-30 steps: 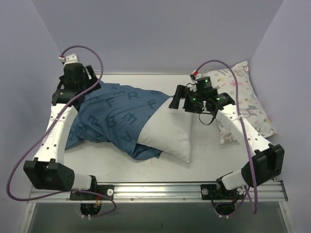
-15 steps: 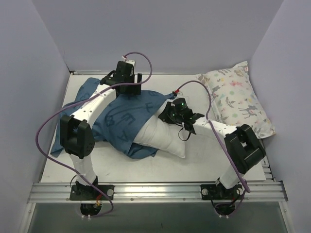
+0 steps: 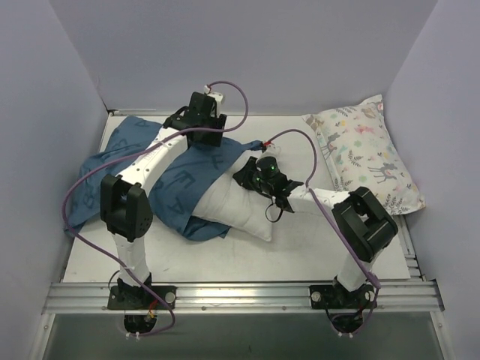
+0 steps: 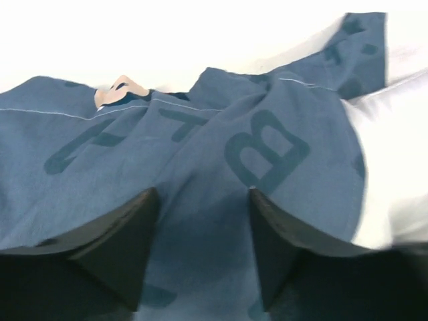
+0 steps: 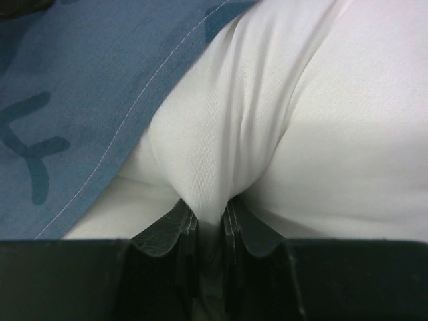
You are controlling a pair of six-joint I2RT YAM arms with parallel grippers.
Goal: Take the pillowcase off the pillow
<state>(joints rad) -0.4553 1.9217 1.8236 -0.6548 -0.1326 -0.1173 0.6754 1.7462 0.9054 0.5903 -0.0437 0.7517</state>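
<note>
The dark teal pillowcase (image 3: 172, 180) with printed letters lies across the left and middle of the table, still over the left part of the white pillow (image 3: 232, 210). My left gripper (image 3: 201, 129) hovers over the case's far edge; in its wrist view the gripper (image 4: 202, 194) is open, with a ridge of pillowcase (image 4: 200, 134) between the fingers and a small pale patch (image 4: 120, 87) beyond. The right gripper (image 3: 247, 176) sits on the pillow's bare top. In its wrist view it (image 5: 208, 214) is shut on a pinch of white pillow (image 5: 321, 120), beside the pillowcase hem (image 5: 67, 80).
A smaller white pillow with a pastel animal print (image 3: 367, 150) leans at the back right. Lilac walls close in the left, back and right. The metal rail (image 3: 240, 292) with both arm bases runs along the near edge.
My left arm swung from the far left corner to the middle of the pillowcase's far edge and its jaws narrowed. The right gripper dropped onto the pillow and shut on it. Pillowcase shifted left.
</note>
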